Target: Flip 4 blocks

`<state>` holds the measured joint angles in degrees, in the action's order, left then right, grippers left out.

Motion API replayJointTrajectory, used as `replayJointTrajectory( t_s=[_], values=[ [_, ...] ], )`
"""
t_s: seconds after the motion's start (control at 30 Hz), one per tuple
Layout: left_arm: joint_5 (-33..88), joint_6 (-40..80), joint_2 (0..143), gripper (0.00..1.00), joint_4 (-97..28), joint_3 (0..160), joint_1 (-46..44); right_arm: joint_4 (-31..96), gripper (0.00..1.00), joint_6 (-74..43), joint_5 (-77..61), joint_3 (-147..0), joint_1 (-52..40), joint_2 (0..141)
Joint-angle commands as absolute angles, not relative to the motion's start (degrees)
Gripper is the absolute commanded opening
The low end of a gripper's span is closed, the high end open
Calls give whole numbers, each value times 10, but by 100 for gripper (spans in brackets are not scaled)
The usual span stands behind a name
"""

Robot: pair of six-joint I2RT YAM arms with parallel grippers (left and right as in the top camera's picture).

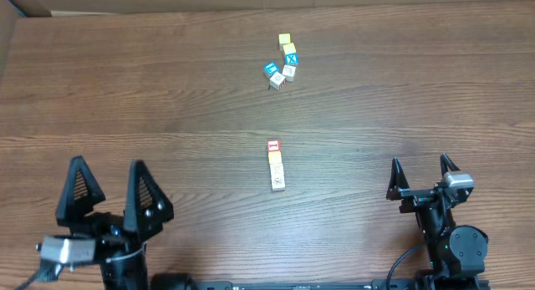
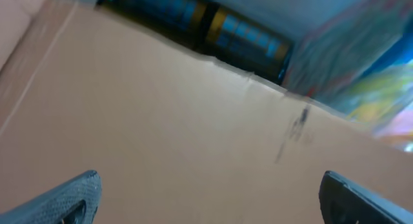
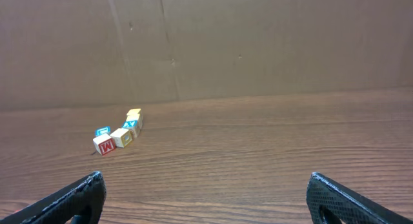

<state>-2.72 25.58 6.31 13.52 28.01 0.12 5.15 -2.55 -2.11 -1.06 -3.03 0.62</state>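
Wooden table [image 1: 125, 89] fills the frame. Upper centre: yellow cube [image 1: 284, 39], blue cube [image 1: 292, 59] just below, second blue cube [image 1: 271, 69] lower left. Cardboard wall [image 3: 271, 37] behind.

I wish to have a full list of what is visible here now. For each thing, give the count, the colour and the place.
row of blocks: four; one red-and-white, one yellowish, two cream; middle of the table.
cluster of blocks: about six; yellow, blue, cream, one red-faced; far side, centre.
table: one; brown wood grain; under everything.
cardboard wall: one; brown; behind the table.
left gripper: one; black; near edge, left; open, empty.
right gripper: one; black; near edge, right; open, empty.
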Motion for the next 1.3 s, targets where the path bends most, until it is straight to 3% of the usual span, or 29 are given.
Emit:
replayJointTrajectory(
  t_s=[0.0,0.33,0.63,1.03,1.27],
  values=[
    [-19,260,27,100,183,226,5,48,100,-21,-17,-4,-28,2],
    [-21,260,2,100,290,87,5,48,100,-21,-17,-4,-28,2],
    [-32,260,2,100,304,3,5,48,100,-21,-17,-4,-28,2],
    [-29,228,2,100,16,3,5,48,100,-21,-17,-4,-28,2],
    [18,95,2,100,-43,3,5,48,100,-21,-17,-4,-28,2]
  ],
)
